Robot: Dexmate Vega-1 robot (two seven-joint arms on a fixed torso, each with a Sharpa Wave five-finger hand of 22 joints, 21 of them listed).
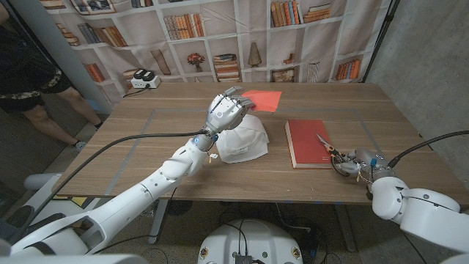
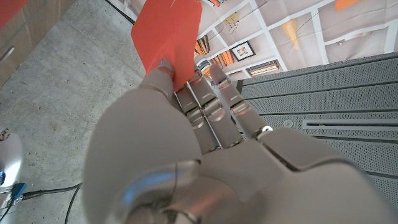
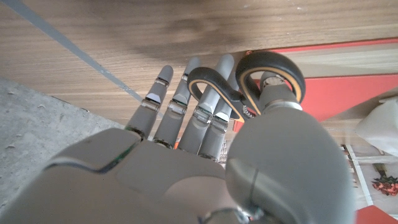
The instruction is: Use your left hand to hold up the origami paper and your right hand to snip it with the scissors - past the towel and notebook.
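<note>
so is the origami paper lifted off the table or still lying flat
Lifted. The left robot hand pinches the origami paper, with floor and shelves behind it; in the head view it sits raised at the fingertips.

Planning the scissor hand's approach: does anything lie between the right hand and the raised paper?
Yes. The red notebook lies just ahead of the right hand holding the scissors, and the white towel sits below the origami paper in the left hand.
</note>
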